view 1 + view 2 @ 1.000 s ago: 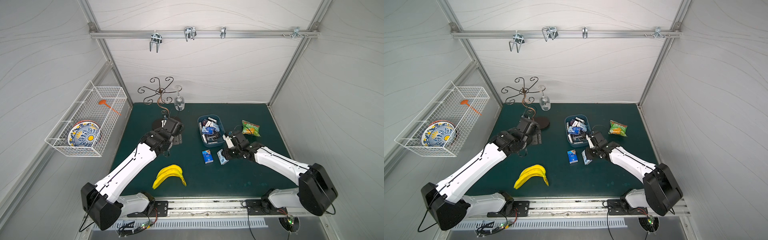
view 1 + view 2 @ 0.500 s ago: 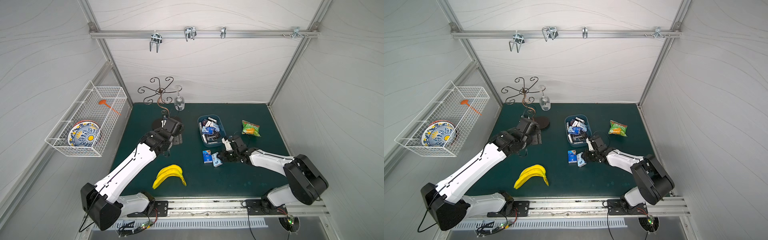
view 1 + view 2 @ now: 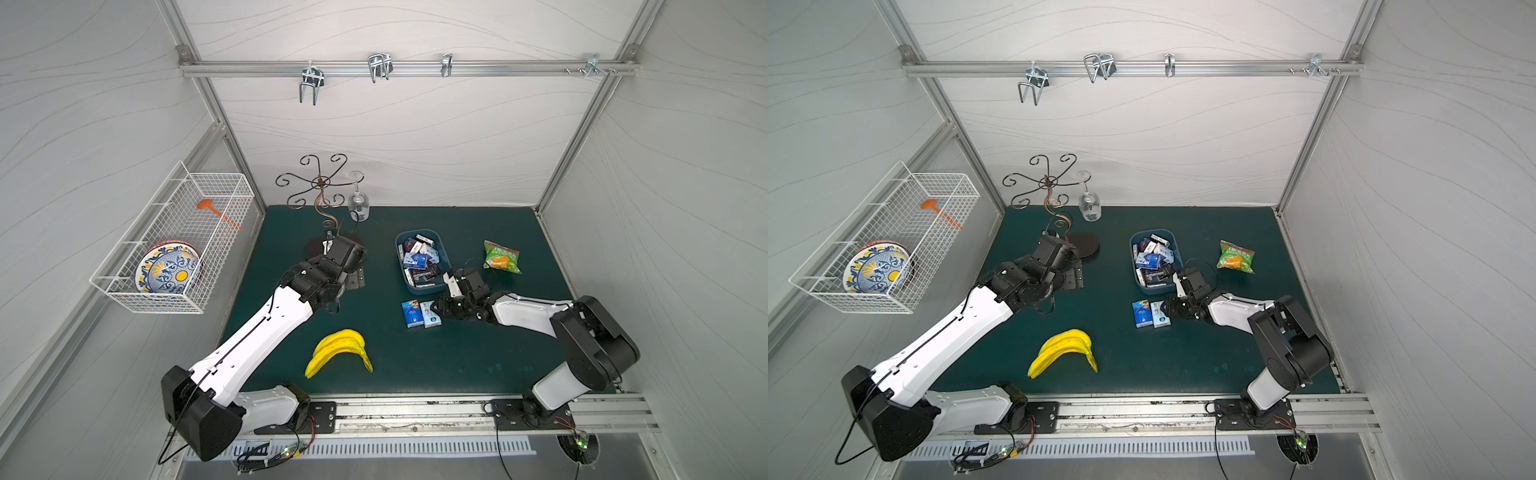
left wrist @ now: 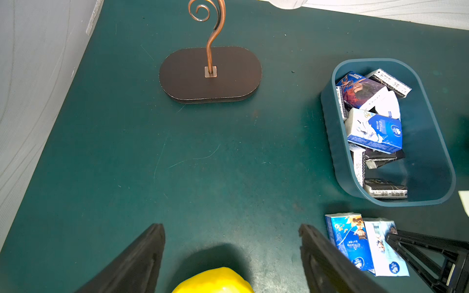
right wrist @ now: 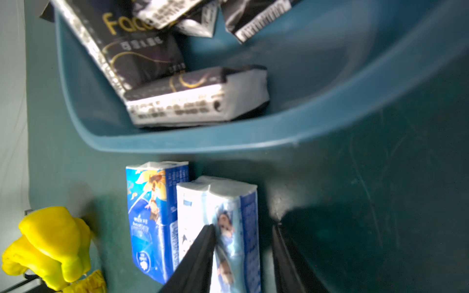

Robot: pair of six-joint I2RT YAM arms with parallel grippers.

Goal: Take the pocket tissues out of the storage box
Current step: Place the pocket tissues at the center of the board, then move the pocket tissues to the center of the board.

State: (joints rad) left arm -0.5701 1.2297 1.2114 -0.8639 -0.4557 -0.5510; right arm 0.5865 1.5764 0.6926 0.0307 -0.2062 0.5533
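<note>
Right gripper: black fingers parted about a packet's width, low over the mat. One finger crosses the face of a pale blue-and-white pocket tissue packet; the other stands off its edge with bare mat between. The packet lies flat on the mat, not clamped.

Right arm: stretched low from the front rail, forearm nearly level, wrist turned toward the robot's left. The gripper sits just in front of the near end of the blue-grey plastic storage box.

Left gripper: fingers spread wide, nothing between them, hovering over bare green mat. Left arm: extended diagonally toward the back, wrist near the dark oval base of the copper scroll-wire stand.

Counts:
- Pocket tissues out of the box: 2. The pale packet and a darker blue picture-printed packet lie side by side, touching, on the mat near the box's near end.
- Pocket tissues in the box: a loose overlapping heap. One purple-blue, one blue-and-white on top, several black with light lettering; exact number cannot be told.
- Storage box: 1.
- Yellow banana bunch: 1, near the front.
- Green-orange snack bag: 1, to the right of the box, apart from it.
- Clear stemmed glass: 1, hanging inverted from the stand.
</note>
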